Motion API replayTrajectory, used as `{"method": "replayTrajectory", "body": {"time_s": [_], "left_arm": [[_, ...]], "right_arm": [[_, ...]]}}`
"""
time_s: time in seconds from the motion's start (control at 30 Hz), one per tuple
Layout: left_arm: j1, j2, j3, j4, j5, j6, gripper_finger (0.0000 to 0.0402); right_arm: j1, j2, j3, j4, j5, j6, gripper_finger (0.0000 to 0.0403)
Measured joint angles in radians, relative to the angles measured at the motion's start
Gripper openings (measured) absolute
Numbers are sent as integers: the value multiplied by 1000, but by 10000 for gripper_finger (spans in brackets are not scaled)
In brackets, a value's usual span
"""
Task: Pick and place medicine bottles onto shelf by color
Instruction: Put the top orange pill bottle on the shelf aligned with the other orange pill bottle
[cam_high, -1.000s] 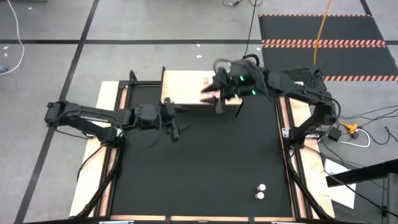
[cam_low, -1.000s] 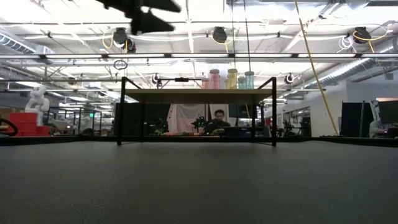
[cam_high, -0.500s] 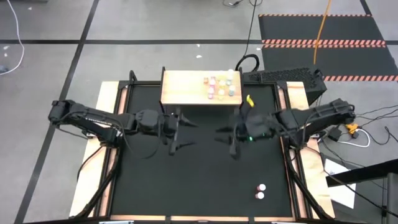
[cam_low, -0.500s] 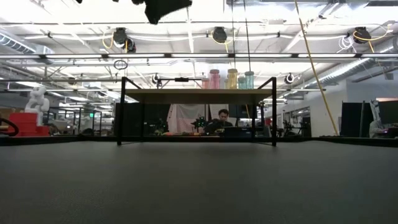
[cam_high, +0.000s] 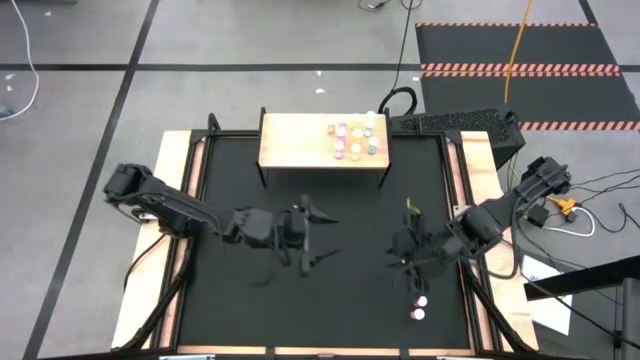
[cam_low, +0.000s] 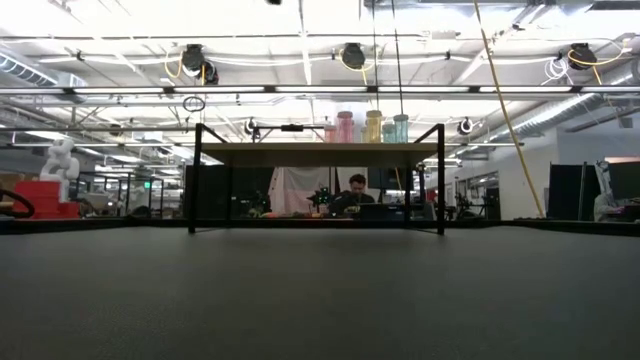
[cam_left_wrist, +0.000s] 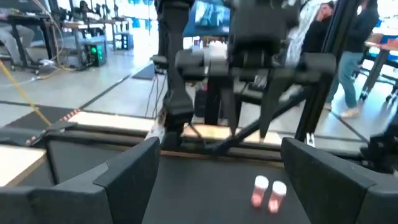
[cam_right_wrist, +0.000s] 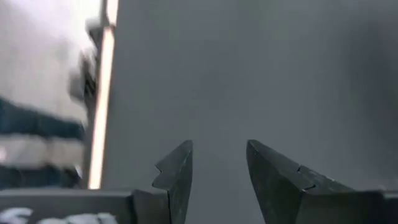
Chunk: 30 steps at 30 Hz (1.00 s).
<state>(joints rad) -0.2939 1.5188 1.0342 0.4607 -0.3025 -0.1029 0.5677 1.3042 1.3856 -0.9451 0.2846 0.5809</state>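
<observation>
Two arms hang over the black mat (cam_high: 330, 310). On the shelf (cam_high: 290, 145), well beyond both grippers, a cluster of bottles (cam_high: 355, 140) stands. Left gripper (cam_high: 318, 235): jaws wide, empty. Right gripper (cam_high: 410, 265): jaws partly open, empty, two pink bottles (cam_high: 418, 307) just beside it.

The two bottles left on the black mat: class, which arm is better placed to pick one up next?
Right. The right claw hangs open just beside the two bottles, near the mat's right edge. The left claw, also open, is mid-mat, farther away.
</observation>
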Motion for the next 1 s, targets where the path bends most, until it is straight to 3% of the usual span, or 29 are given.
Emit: {"method": "replayTrajectory", "body": {"time_s": [0.1,0.23,0.43,0.63,0.87,1.0], "left_arm": [[-13,85,89,-9,-21,-4,333],[-29,170,189,-97,-36,-33,333],[-65,210,254,-232,-97,-181,333],[-91,208,264,-279,-126,-167,333],[-108,201,264,-275,-128,-195,333],[-164,201,264,-281,-125,-292,333]], "right_arm": [[45,1,-10,-100,-13,13,144],[105,-10,-119,-97,-80,33,159],[205,-51,-327,112,-255,143,204],[297,-45,-422,316,-272,214,225],[345,38,-382,328,-266,204,226],[336,123,-206,336,-277,160,226]]}}
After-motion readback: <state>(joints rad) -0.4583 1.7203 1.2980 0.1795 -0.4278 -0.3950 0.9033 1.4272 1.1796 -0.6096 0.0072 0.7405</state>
